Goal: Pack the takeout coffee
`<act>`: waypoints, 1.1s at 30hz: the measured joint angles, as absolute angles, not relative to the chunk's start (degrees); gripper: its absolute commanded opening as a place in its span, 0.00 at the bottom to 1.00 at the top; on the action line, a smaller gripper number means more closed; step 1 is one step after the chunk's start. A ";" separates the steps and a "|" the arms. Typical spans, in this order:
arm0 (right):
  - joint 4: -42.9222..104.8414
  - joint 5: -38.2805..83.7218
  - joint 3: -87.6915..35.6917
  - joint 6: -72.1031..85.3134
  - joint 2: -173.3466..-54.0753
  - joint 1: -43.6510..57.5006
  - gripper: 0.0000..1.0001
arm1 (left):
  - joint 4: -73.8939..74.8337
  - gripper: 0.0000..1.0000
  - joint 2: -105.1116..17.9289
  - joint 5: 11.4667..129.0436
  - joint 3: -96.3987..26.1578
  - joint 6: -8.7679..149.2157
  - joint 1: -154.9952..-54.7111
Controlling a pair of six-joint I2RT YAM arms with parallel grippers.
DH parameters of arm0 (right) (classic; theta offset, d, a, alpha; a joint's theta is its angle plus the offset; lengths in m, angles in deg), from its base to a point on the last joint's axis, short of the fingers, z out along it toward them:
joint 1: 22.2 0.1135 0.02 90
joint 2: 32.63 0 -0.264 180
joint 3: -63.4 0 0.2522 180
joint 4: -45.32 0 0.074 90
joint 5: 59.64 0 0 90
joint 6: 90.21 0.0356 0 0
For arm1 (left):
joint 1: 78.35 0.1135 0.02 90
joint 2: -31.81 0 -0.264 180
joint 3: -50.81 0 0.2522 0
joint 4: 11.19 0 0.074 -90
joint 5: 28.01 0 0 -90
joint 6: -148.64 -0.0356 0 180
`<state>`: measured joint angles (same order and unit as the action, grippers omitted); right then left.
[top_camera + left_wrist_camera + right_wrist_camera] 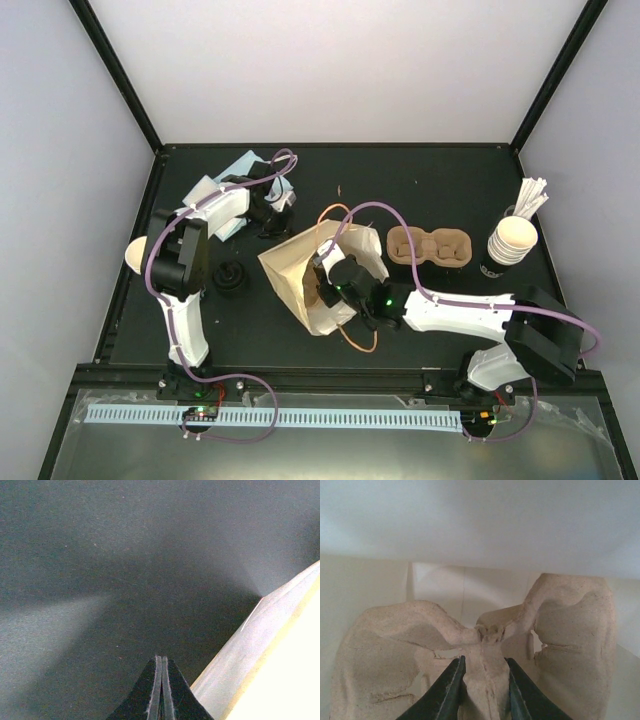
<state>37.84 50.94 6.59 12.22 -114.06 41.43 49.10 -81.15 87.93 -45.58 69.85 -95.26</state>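
Black table (420, 180): left pincer (161, 659) closed and empty, right pincer (484, 659) clamped on pulp carrier (395, 630) inside paper bag (285, 265).

coffee cup (133, 256) — left of paper bag (285, 270)

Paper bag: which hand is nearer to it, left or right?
Right. The right hand is inside the paper bag, gripping a pulp carrier; the left hand is outside, beside its far edge.
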 measured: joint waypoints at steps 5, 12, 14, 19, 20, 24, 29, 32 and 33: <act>37.51 50.90 6.59 13.77 -115.11 41.43 0.22 | 48.70 0.01 -81.15 88.56 -45.58 69.85 -95.92; 34.58 51.07 5.63 15.56 -115.94 41.43 0.23 | 48.05 0.02 -81.15 89.24 -45.56 69.89 -96.66; 34.52 51.09 5.58 15.84 -115.94 41.43 0.23 | 47.92 0.02 -81.15 89.33 -45.52 69.89 -96.79; 35.02 51.62 5.58 16.70 -116.72 41.43 0.23 | 47.72 0.01 -81.15 89.72 -45.52 69.89 -97.05; 35.57 51.84 5.67 16.74 -116.97 41.43 0.23 | 47.65 0.02 -81.15 89.85 -45.52 69.89 -97.10; 39.39 52.91 7.44 16.65 -116.99 41.46 0.24 | 47.48 0.02 -81.15 90.35 -45.32 69.87 -97.21; 44.13 54.87 9.60 16.57 -117.01 41.48 0.25 | 47.50 0.02 -81.15 90.75 -45.32 69.87 -97.29; 45.99 55.42 9.71 16.61 -117.58 41.48 0.25 | 47.48 0.02 -81.15 90.83 -45.32 69.87 -97.40; 46.65 55.55 9.71 16.61 -117.93 41.48 0.25 | 47.48 0.02 -81.15 90.88 -45.32 69.87 -97.45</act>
